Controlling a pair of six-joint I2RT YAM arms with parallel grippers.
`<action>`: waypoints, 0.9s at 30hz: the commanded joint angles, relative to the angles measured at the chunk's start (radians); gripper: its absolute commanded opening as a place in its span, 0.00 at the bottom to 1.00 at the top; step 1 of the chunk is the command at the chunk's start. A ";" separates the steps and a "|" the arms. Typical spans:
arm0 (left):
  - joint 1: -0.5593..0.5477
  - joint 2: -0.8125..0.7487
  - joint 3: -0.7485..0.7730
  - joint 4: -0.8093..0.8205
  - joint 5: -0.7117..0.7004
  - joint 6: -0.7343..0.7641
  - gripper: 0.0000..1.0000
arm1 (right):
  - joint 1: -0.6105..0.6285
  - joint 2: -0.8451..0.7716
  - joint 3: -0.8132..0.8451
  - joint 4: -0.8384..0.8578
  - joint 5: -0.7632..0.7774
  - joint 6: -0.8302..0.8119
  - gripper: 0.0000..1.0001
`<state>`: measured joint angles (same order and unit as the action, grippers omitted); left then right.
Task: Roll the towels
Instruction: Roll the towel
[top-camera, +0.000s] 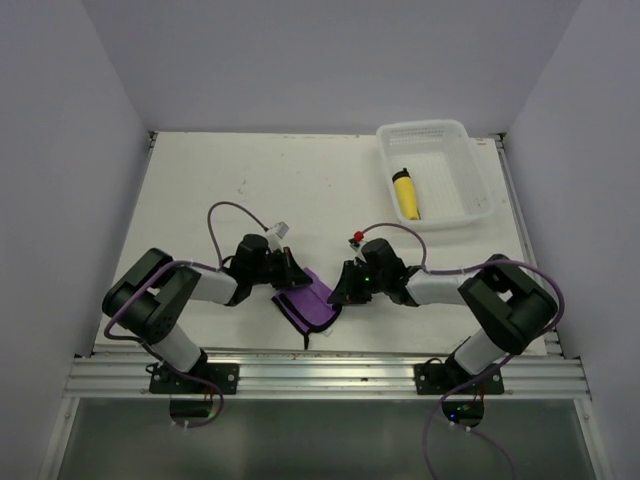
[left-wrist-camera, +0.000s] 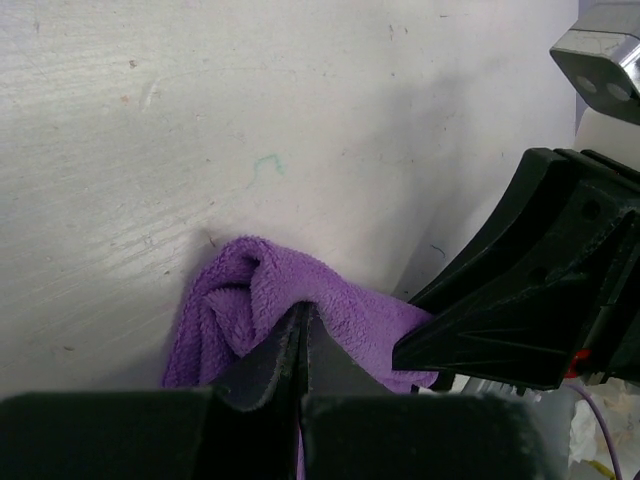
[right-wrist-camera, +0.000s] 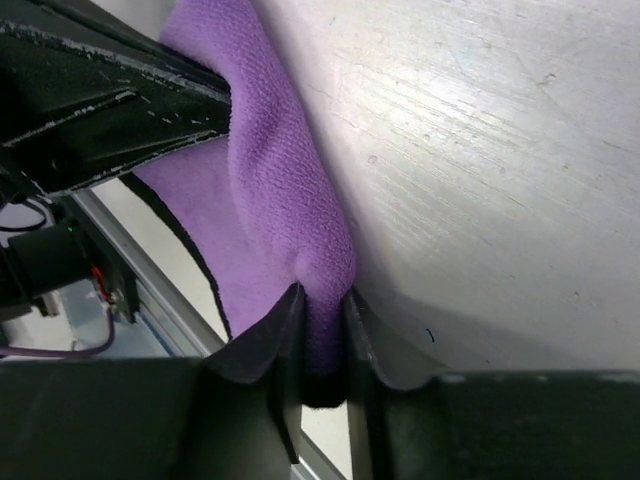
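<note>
Two towels: one purple towel (top-camera: 308, 305), one yellow towel (top-camera: 405, 195). One white basket (top-camera: 474, 180). One desk (top-camera: 230, 180). Two arms: left arm (top-camera: 165, 300), right arm (top-camera: 500, 300). Two sets of fingers, two apiece, four in all: left fingers (left-wrist-camera: 265, 365), right fingers (right-wrist-camera: 262, 350). Two purple cables (top-camera: 232, 208), one per arm.

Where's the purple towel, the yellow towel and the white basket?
purple towel (top-camera: 312, 304): top view, on its flat purple middle.
yellow towel (top-camera: 405, 193): top view, on the middle of the yellow roll.
white basket (top-camera: 424, 127): top view, on its far rim.
</note>
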<state>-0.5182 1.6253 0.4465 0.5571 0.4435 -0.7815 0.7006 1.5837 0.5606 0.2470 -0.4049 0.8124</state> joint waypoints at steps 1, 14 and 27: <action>0.009 -0.013 -0.019 -0.105 -0.065 0.042 0.00 | 0.046 -0.027 -0.004 -0.046 0.072 -0.065 0.12; 0.060 -0.334 -0.012 -0.341 -0.095 -0.019 0.08 | 0.350 -0.257 0.021 -0.284 0.642 -0.260 0.00; 0.060 -0.413 -0.008 -0.338 -0.029 -0.082 0.08 | 0.723 -0.142 0.171 -0.442 1.216 -0.364 0.00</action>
<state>-0.4644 1.2530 0.4282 0.2157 0.3813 -0.8322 1.3540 1.4033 0.6720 -0.1509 0.5827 0.4824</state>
